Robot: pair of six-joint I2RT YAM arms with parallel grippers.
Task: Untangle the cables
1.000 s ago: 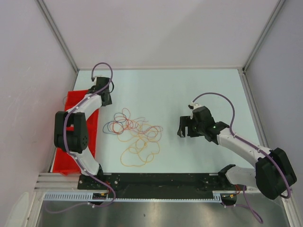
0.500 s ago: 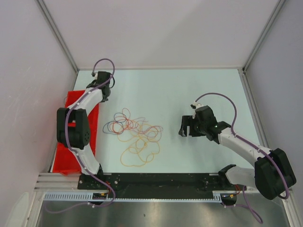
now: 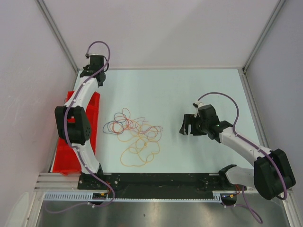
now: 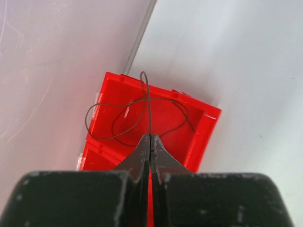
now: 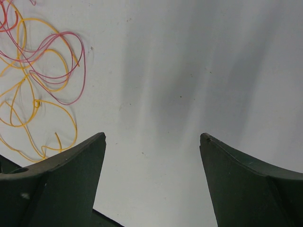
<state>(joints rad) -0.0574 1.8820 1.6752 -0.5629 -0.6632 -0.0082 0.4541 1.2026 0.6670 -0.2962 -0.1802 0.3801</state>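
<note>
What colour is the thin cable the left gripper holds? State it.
Black thin cable, clearest in left wrist view against the red plastic bin.

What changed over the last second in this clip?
The left gripper, shut on a thin dark cable, moved away from the arm bases toward the far left corner of the table; the cable now dangles over the red bin. The right gripper, open, shifted only slightly. The tangled pile of cables on the table did not move.
</note>
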